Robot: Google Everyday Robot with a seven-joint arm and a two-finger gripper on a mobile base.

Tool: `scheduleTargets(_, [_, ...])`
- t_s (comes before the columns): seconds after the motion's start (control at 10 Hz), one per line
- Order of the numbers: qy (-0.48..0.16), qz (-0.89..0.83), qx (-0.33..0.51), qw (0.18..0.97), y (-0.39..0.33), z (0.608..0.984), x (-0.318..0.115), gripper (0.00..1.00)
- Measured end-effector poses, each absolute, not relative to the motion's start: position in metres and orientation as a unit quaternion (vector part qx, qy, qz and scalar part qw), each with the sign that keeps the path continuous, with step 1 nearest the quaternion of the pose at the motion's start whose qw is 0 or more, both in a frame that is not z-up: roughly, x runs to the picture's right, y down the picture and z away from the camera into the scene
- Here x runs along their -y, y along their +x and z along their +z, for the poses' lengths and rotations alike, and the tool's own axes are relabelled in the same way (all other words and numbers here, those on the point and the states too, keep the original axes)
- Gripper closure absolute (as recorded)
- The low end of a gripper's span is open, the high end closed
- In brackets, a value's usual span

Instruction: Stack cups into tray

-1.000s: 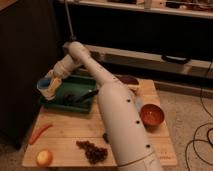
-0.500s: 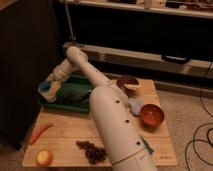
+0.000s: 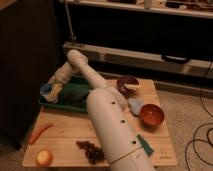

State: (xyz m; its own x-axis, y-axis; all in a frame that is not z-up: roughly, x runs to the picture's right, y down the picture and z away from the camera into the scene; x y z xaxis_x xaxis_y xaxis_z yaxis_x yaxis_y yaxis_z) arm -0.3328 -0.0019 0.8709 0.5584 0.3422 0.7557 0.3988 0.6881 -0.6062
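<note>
In the camera view, the white arm [image 3: 107,117] rises from the six o'clock edge, runs up toward eleven o'clock, bends at an elbow near the dark shelf [image 3: 150,57] and folds back down toward nine o'clock. The gripper [image 3: 55,90] sits at the nine o'clock end of the tray [image 3: 60,104], the dark green one lying on the wooden board [image 3: 65,132]. Compared with half a second ago, the gripper has come lower and slightly toward the board's nine o'clock edge, but it is still above the tray's rim; the forearm also leans more steeply. The light blue cup [image 3: 46,89] is at the gripper, touching its nine o'clock side, and the cream cup [image 3: 54,93] shows as a pale shape right against it; whether one sits inside the other cannot be made out. Whether the fingers are clenched on a cup or released cannot be told either. Both cups have travelled down with the gripper since the earlier frames. The rest is unchanged: the maroon bowl [image 3: 127,84] stands at one o'clock on the board, the reddish-brown bowl [image 3: 151,115] at three o'clock, a pale blue-grey lump [image 3: 135,105] between them, a red pepper [image 3: 39,134] at eight o'clock, an apple [image 3: 44,158] at seven o'clock, and grapes [image 3: 90,151] near six o'clock.
</note>
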Motion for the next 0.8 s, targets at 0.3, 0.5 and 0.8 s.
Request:
scheduleTargets(0.3, [-0.400, -0.016, 0.472, 0.786, -0.329, 0.874, -0.001, 0.20])
scheduleTargets(0.5, [-0.400, -0.018, 0.475, 0.784, -0.325, 0.872, 0.001, 0.20])
scheduleTargets(0.8, [-0.390, -0.027, 0.477, 0.787, -0.313, 0.856, 0.014, 0.20])
